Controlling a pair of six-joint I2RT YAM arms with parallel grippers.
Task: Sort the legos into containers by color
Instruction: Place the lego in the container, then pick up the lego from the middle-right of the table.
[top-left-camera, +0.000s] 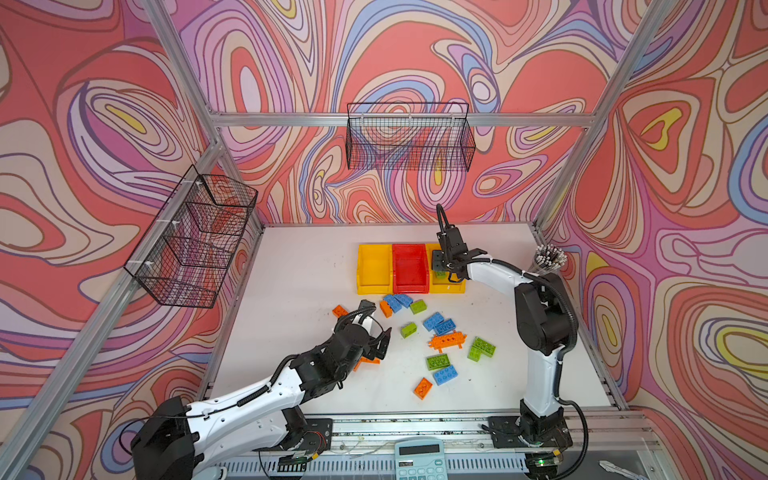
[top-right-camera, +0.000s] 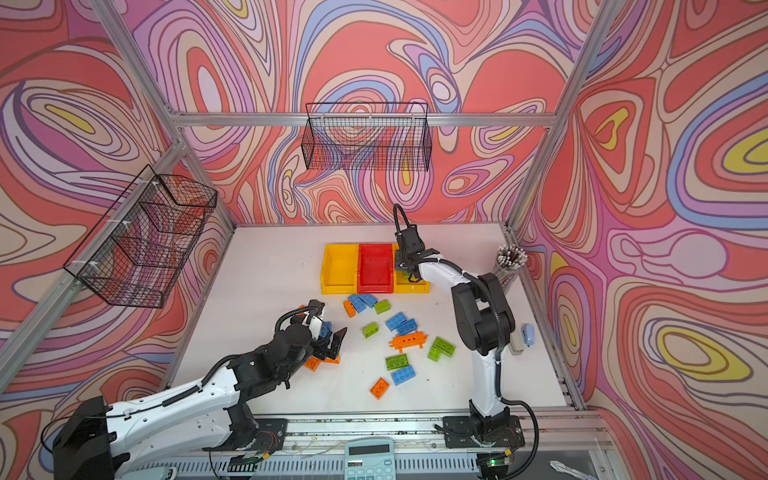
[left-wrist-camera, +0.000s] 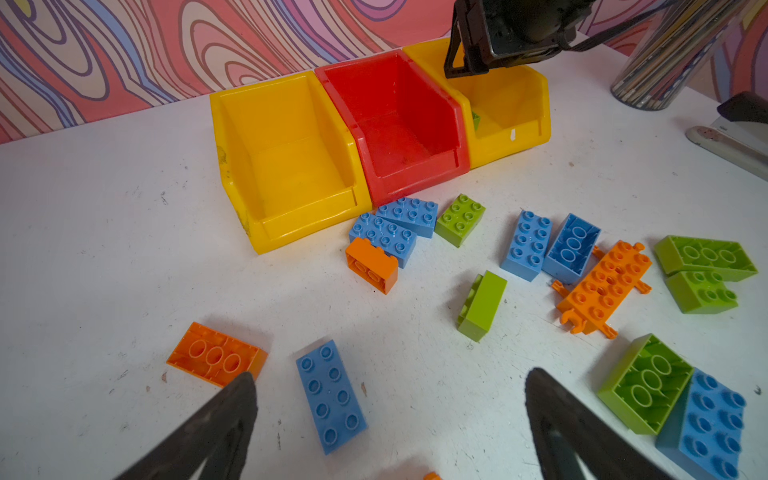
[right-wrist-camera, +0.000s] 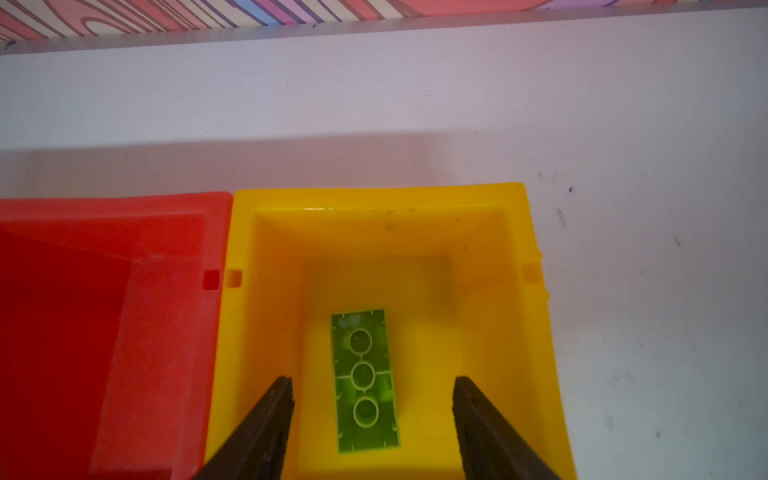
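Right wrist view showed one green brick (right-wrist-camera: 365, 374) inside an end yellow bin (right-wrist-camera: 536, 332), one of three bins (left-wrist-camera: 395, 124), with the right fingers (right-wrist-camera: 266, 428) spread above. Five green bricks (top-left-camera: 437, 361) and six blue bricks (top-left-camera: 445, 375) lay on the bench (top-left-camera: 291, 270); the left fingers (left-wrist-camera: 216, 428) were spread, holding nothing.

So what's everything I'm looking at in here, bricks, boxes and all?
table: one, white, inside patterned walls.
containers: three, yellow-red-yellow, joined in a row at the table's back.
green bricks: six, lime; five loose on the table, one lying in the end yellow bin.
blue bricks: six, blue, loose before the containers.
orange bricks: at least four, orange, loose; some half hidden by the left arm.
pronged orange piece: one, orange, among the loose bricks.
wire baskets: two, black, hung on the walls.
cup of sticks: one, clear, table's back corner by the right arm.
calculator: one, pale, front edge.
left gripper: one, black, open, above loose bricks.
right gripper: one, black, open, above the end yellow bin.
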